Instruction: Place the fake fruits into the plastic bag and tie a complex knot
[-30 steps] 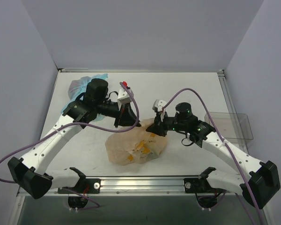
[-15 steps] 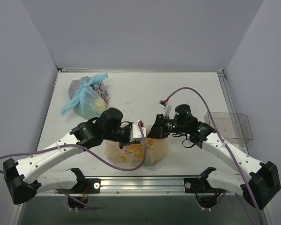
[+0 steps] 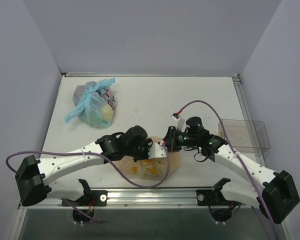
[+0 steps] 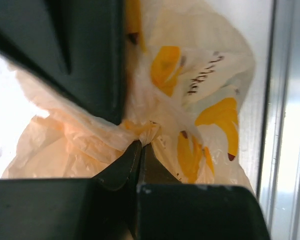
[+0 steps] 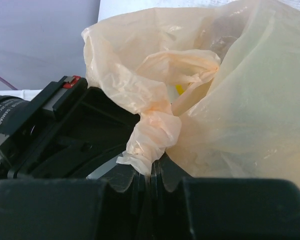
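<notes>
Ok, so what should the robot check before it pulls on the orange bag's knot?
1. Left gripper shut on the plastic bag at its bunched neck: ok.
2. Right gripper pinching the tail of the knot: ok.
3. Knot pulled tight: cannot tell; it looks twisted, but loose folds hide part of it.
4. Fake fruits inside the bag: cannot tell; yellow shapes show through, maybe just prints.
5. Blue-handled bag out of the way: ok, it lies apart at the far left.
</notes>
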You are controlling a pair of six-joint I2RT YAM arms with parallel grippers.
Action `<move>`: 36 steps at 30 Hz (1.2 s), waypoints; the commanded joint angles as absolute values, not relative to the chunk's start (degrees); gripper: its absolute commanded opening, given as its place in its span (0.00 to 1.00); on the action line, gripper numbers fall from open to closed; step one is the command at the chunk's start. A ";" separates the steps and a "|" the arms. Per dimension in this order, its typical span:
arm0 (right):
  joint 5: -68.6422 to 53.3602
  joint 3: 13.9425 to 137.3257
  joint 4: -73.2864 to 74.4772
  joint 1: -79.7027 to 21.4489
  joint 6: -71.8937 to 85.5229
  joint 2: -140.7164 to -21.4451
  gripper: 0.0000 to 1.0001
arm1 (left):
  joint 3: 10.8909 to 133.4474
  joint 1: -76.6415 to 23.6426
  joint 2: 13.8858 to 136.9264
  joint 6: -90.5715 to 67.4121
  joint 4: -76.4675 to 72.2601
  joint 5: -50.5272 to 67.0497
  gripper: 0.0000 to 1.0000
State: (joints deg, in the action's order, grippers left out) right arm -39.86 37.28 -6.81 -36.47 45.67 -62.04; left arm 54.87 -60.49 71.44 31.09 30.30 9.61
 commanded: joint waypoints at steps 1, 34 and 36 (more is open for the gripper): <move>-39.72 37.62 -18.10 -35.68 47.37 -57.57 0.00 | 51.42 -58.72 73.22 27.52 38.60 -1.21 0.00; -36.21 34.46 -20.92 -36.03 39.12 -53.44 0.00 | 55.99 -46.16 64.89 14.07 30.09 30.98 0.00; -36.21 33.84 -19.95 -36.47 35.96 -52.91 0.00 | 54.32 -44.21 62.41 13.28 28.57 33.65 0.00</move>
